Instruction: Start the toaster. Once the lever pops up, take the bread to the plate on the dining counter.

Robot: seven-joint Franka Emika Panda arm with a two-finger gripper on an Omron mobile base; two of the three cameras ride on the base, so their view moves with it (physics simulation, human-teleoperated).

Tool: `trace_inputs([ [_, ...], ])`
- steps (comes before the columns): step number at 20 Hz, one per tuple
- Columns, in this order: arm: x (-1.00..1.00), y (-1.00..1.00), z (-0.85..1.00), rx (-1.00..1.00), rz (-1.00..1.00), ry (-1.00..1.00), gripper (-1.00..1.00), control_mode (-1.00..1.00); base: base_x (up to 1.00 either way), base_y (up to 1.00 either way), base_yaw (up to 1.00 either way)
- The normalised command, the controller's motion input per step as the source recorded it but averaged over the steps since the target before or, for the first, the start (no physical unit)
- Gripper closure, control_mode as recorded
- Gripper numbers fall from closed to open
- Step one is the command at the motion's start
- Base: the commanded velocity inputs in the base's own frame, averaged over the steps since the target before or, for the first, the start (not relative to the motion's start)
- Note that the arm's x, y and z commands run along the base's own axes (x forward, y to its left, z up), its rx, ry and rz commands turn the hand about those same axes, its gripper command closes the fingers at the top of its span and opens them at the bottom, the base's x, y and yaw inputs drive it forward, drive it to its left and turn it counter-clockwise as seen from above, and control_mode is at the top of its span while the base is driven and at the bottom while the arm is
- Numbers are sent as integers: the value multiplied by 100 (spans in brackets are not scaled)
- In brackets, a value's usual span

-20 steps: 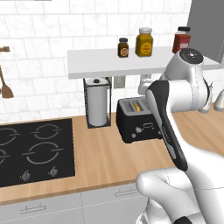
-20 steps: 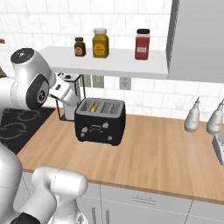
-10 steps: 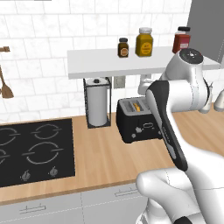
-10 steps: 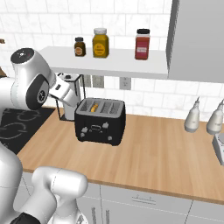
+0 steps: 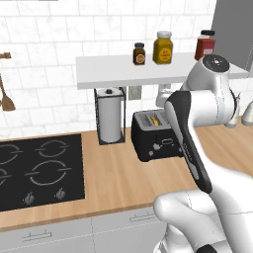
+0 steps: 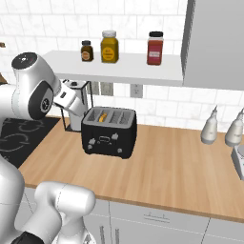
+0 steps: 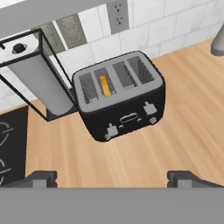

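Gripper (image 7: 112, 178): jaws spread wide, nothing between them; 2 dark finger tips at bottom edge of hand view, above the wood counter (image 7: 175, 144), short of toaster (image 7: 120, 94). Toaster at frame centre: glossy black box, grey top; slots seen, exact count unclear; 2 pale levers plus oval mark on front; no writing legible. Bread (image 7: 104, 85): 1 orange-yellow slice sunk in a left slot. Paper-towel roll (image 7: 37, 78), white, in black wire frame, just left of toaster. Shelf in left base view, upper centre: 3 jars (image 5: 163, 47), labels unreadable. Black cooktop (image 5: 34, 170), lower left.
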Motion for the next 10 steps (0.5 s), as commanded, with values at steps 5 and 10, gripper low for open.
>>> trace_inputs([
  [5,0,0,0,0,0,0,-100,-100,0,0,0],
  [10,0,0,0,0,0,0,-100,-100,0,0,0],
])
